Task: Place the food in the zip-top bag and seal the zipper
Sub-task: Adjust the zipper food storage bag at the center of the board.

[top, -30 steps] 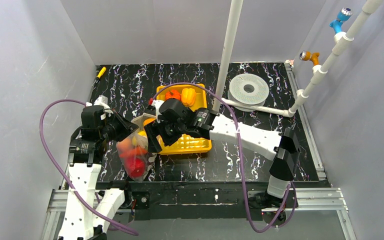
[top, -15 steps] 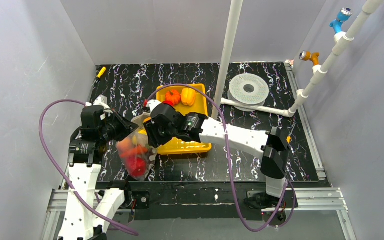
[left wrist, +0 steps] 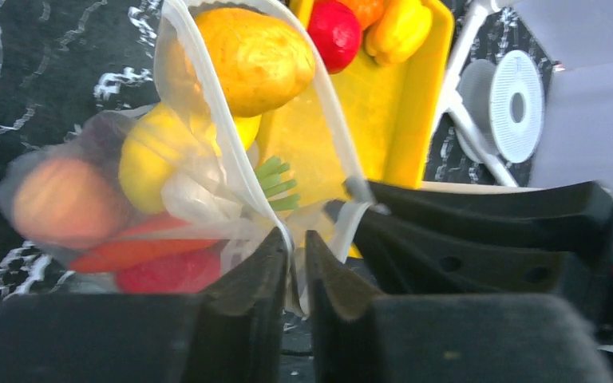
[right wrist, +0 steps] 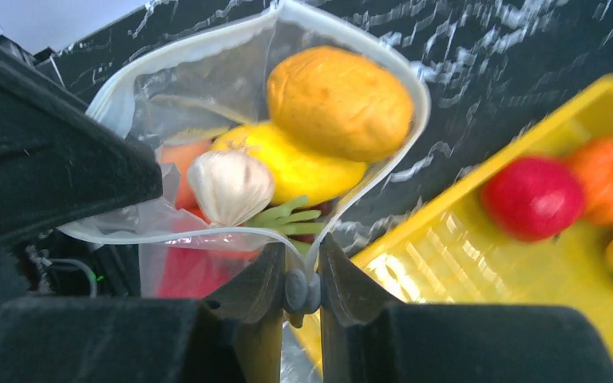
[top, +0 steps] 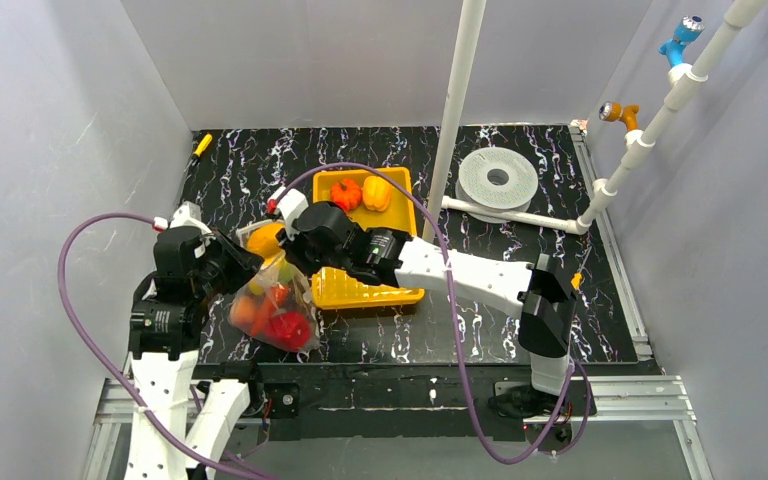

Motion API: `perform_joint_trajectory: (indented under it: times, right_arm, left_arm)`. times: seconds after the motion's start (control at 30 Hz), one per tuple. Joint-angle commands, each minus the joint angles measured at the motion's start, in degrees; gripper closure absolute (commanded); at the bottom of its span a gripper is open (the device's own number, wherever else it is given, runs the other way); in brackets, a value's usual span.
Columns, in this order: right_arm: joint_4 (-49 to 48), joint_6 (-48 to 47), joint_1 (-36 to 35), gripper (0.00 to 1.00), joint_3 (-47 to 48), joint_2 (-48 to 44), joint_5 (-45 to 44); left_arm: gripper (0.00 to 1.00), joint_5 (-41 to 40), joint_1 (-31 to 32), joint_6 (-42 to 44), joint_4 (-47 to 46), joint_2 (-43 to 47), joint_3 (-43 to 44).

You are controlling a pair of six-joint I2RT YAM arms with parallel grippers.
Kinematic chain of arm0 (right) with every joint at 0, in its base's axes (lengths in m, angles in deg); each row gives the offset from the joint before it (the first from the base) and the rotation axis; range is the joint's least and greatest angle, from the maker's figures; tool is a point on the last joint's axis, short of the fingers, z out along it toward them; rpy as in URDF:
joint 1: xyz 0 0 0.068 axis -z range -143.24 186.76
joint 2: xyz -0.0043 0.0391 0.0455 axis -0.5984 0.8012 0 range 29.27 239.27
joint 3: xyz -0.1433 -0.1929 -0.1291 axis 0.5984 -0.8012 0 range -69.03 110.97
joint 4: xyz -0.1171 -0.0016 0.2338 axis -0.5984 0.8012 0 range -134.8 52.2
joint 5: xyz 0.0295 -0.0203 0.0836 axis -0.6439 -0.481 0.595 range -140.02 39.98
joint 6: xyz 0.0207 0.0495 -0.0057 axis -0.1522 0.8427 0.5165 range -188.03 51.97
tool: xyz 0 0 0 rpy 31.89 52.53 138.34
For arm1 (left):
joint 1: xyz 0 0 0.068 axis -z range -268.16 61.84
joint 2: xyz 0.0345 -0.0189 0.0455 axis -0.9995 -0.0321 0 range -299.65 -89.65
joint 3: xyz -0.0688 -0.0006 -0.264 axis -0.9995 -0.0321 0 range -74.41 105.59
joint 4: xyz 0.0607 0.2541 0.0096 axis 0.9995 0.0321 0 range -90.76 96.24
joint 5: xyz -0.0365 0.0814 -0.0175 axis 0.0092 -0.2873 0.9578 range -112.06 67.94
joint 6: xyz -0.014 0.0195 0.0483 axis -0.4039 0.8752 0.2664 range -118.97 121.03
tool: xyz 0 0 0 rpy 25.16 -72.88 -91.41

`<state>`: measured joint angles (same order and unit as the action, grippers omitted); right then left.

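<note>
The clear zip-top bag (top: 268,305) hangs between my two grippers with its mouth gaping. Inside lie a tan potato (right wrist: 339,100), a yellow fruit (right wrist: 303,167), a garlic bulb (right wrist: 230,185) and red and orange pieces (left wrist: 168,271). My right gripper (right wrist: 303,251) is shut on the grey slider (right wrist: 302,291) of the zipper (right wrist: 415,104) at one corner of the mouth. The fingers of my left gripper (left wrist: 295,235) stand slightly apart, and the bag's rim runs through the narrow gap. More food, a red fruit (right wrist: 533,197) and orange and yellow peppers (top: 360,193), lies in the yellow tray (top: 400,290).
The yellow tray stands just right of the bag, under my right arm. A white upright pole (top: 455,120) rises behind it, with a round grey disc (top: 498,178) and white piping at the back right. A small yellow piece (top: 203,143) lies at the back left corner.
My right gripper has moved left to the bag's mouth and closed on the zipper slider. My left gripper has drawn slightly left, its fingers have parted a little, and the bag has swung with it.
</note>
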<state>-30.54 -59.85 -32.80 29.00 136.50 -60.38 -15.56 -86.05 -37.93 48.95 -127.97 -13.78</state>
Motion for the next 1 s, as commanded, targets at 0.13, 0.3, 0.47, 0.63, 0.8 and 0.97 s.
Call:
perform_joint_trajectory:
  times: [0.13,0.3,0.47,0.63,0.8,0.97]
  right_arm:
    - [-27.4,-21.1,-0.2,0.99,-5.7,-6.1,5.2]
    - [-33.4,-25.1,-2.1,0.99,-13.4,-10.0,11.6]
    - [-34.4,-28.0,-5.5,0.99,-21.0,-16.3,8.4]
    - [-33.5,-29.1,-6.4,0.99,-29.3,-24.8,7.3]
    - [-33.8,-34.8,-5.8,0.99,-35.3,-29.8,4.5]
    - [-33.0,-36.0,-3.8,0.99,-37.2,-30.9,6.6]
  left_arm:
    - [0.50,-12.9,0.3,2.2,10.7,2.5,9.1]
    - [0.41,-18.2,0.3,3.5,15.4,2.1,13.3]
    - [0.40,-23.7,0.4,5.1,18.9,2.1,14.4]
    - [0.35,-21.6,0.7,6.0,19.1,2.2,17.4]
    - [0.35,-12.5,0.7,6.4,13.9,1.9,14.9]
    - [0.35,-6.8,0.7,5.3,10.8,0.7,9.1]
